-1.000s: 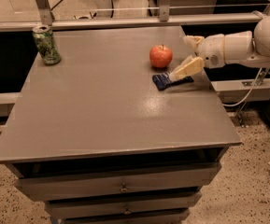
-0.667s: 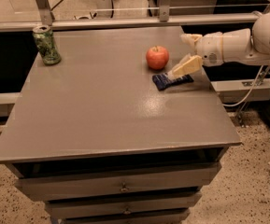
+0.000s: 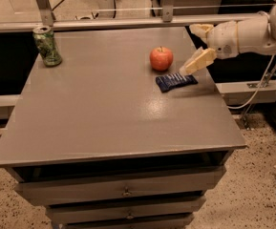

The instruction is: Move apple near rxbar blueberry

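Observation:
The red apple (image 3: 161, 58) stands on the grey table (image 3: 104, 113), right of centre towards the back. The rxbar blueberry (image 3: 175, 81), a flat dark blue bar, lies just in front of it and slightly to the right, a small gap apart. My gripper (image 3: 190, 50) reaches in from the right on a white arm. It hovers just right of the apple and above the bar's right end. Its cream fingers (image 3: 199, 61) are spread apart and hold nothing.
A green drink can (image 3: 47, 46) stands at the table's back left corner. A metal rail (image 3: 128, 22) runs behind the table. Drawers (image 3: 125, 191) sit under the tabletop. A cable (image 3: 252, 97) hangs at the right beside the table.
My gripper has drawn back a little to the right and up, away from the apple. The apple sits slightly further left than a second ago. The bar has not moved.

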Available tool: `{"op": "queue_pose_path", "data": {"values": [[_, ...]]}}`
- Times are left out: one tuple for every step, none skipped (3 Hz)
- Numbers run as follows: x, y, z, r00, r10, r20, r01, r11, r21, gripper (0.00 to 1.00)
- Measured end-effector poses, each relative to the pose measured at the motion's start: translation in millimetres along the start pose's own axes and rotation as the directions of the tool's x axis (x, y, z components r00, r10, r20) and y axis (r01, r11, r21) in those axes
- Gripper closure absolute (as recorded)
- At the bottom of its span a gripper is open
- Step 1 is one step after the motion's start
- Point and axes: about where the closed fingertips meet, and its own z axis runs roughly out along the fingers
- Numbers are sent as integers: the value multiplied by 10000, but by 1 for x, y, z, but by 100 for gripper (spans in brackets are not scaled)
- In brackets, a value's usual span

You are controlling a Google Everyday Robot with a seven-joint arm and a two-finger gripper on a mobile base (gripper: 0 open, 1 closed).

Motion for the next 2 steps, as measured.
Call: {"op": "queue_pose_path", "data": {"values": [[-16, 22, -45, 9975, -559, -444, 528, 9963, -670, 0], [-18, 33, -52, 9964, -659, -535, 598, 9923, -1089, 0]]}}
